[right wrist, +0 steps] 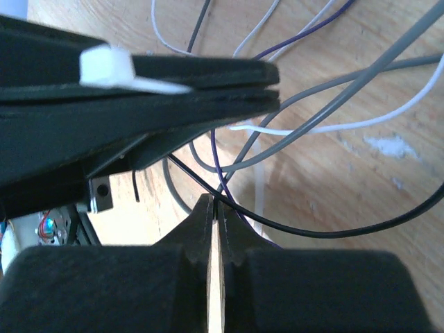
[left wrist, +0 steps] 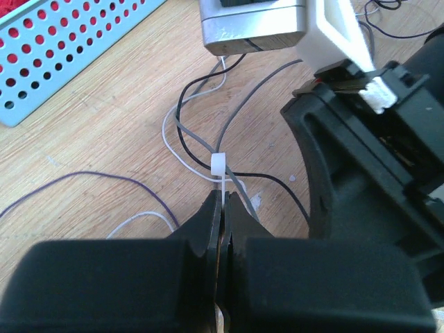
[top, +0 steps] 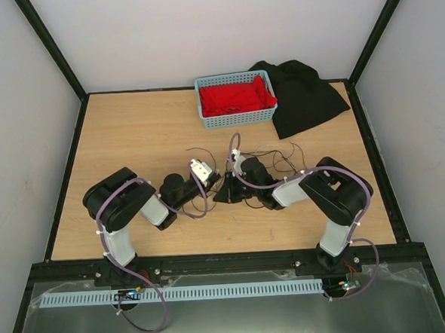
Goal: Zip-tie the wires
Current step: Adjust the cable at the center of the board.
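We see the left pincer (left wrist: 223, 201) pressed together on the tail of a white zip tie (left wrist: 218, 164), whose head sits just beyond its tips, where several of the wires (right wrist: 368, 69) cross. These lie in loose loops on the counter (top: 130, 142), between the two arms. The right pincer (right wrist: 216, 202) is all but closed, with one black wire running to its tips; we cannot tell whether it is nipped.
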{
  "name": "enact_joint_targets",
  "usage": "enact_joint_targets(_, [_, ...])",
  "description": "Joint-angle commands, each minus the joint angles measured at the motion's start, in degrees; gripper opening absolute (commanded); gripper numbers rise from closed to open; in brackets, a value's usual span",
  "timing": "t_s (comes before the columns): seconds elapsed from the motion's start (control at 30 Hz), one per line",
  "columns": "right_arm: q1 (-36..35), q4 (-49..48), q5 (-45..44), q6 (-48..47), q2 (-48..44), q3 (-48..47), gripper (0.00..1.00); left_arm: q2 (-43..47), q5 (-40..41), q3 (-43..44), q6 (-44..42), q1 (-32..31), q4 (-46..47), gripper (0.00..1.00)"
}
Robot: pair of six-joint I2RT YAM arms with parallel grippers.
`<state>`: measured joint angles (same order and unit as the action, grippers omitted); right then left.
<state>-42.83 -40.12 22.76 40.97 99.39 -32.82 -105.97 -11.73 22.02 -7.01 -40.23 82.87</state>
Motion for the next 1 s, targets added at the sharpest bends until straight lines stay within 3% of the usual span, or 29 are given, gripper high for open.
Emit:
enact_joint_targets(0.0, [-0.5, -3.6, -0.1, 0.0, 2.9, -3.8, 0.08, 2.6, 0.0, -1.7, 1.8, 1.4, 2.0, 0.00])
enact_joint_targets(0.07, [-0.5, -3.7, 0.1, -0.9, 3.1, -4.4, 0.11, 2.9, -0.4, -2.2, 1.9, 2.1, 2.0, 0.00])
enact_joint_targets(0.23, [-0.5, -3.2, 3.9, -4.8, 2.4, -5.5, 0.34, 3.3, -3.3, -2.6, 3.2, 3.8, 2.0, 0.00])
enact_joint_targets(0.47, [-0.5, 6.3, 7.9, -14.8, -2.0, -5.9, 0.53, 3.5, -9.6, -2.7, 5.7, 6.7, 2.0, 0.00])
enact_joint_targets(0.77, [-0.5, 9.6, 4.8, -26.7, -17.4, 2.7, 0.70, -0.3, -19.7, 0.3, 10.3, 8.8, 1.9, 0.00])
enact_joint_targets(0.97, [-0.5, 4.7, -6.5, -40.3, -32.8, 14.0, 0.82, -2.2, -25.6, 2.4, 14.9, 10.7, 1.9, 0.00])
